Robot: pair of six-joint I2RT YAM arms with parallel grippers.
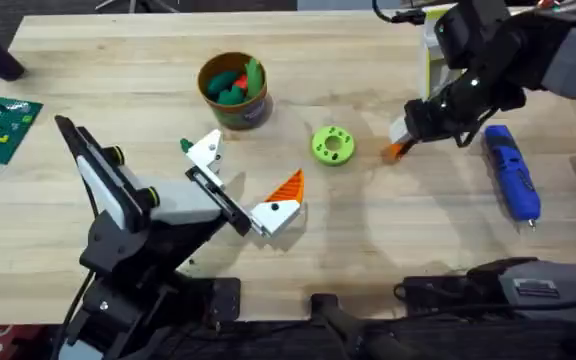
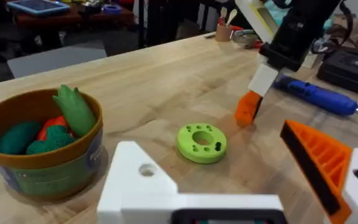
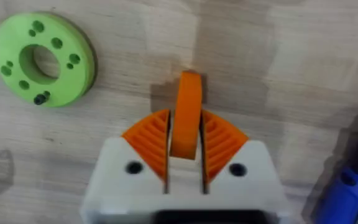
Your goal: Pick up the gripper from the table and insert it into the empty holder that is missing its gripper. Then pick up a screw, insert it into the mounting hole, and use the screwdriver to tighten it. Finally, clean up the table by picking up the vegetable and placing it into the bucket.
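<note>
- The green disc (image 1: pixel 333 144), a flat ring with a centre hole and small holes around it, lies flat on the light wooden table (image 1: pixel 388 240) and serves as the landmark here.
- The right gripper (image 1: pixel 398 148) hangs just beside the disc on the screwdriver's side, its white fingers with orange ribbed pads (image 3: pixel 219 140) closed on a narrow orange piece (image 3: pixel 185 115) that stands upright between them, its tip at or just above the wood.
- The blue pen-shaped screwdriver (image 1: pixel 511 170) lies flat on the table farther out from the disc on that same side, beyond the right gripper, metal bit pointing toward the table's near edge.
- The tan bucket (image 1: pixel 234 90) stands upright near the disc on the opposite, far side, holding green and red toy vegetables (image 2: pixel 55 124).
- The left gripper (image 1: pixel 243 180) hovers near the disc, toward the near edge, fingers spread wide apart with nothing between them.
</note>
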